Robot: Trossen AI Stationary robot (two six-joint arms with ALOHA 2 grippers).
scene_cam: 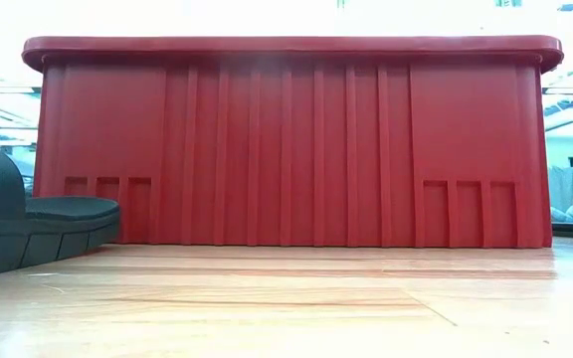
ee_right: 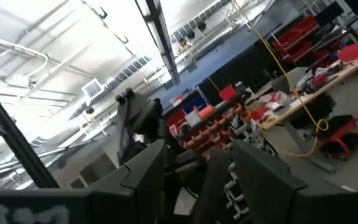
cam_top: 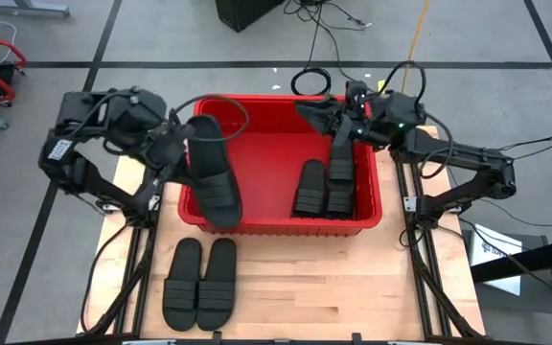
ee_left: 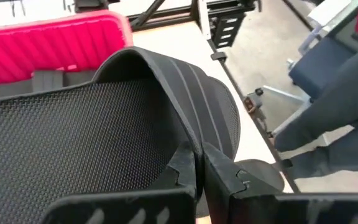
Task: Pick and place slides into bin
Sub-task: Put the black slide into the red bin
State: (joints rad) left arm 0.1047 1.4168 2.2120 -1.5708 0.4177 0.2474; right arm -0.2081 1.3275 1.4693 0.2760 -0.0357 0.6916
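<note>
Six slides are counted in the high view, with one bin (cam_top: pixel 281 222) and two grippers. The left gripper (cam_top: pixel 182 146) is pressed together on the strap of one slide (cam_top: pixel 214 172), which hangs from it over the bin's left wall, toe end overlapping the front rim. The right gripper (cam_top: pixel 341 129) is open and holds nothing; a second slide (cam_top: pixel 340 158) lies in the bin's right half, its lower end close to or touching the two slides (cam_top: pixel 322 188) lying beneath on the bin floor. Two more slides (cam_top: pixel 200 282) lie side by side on the table, well apart from both grippers, in front of the bin. Risks, as judged: the left slide straddles the wall, so a release here would likely tip it onto the rim or out onto the table; the pinch on a flexible strap may also slip or let it swing.
</note>
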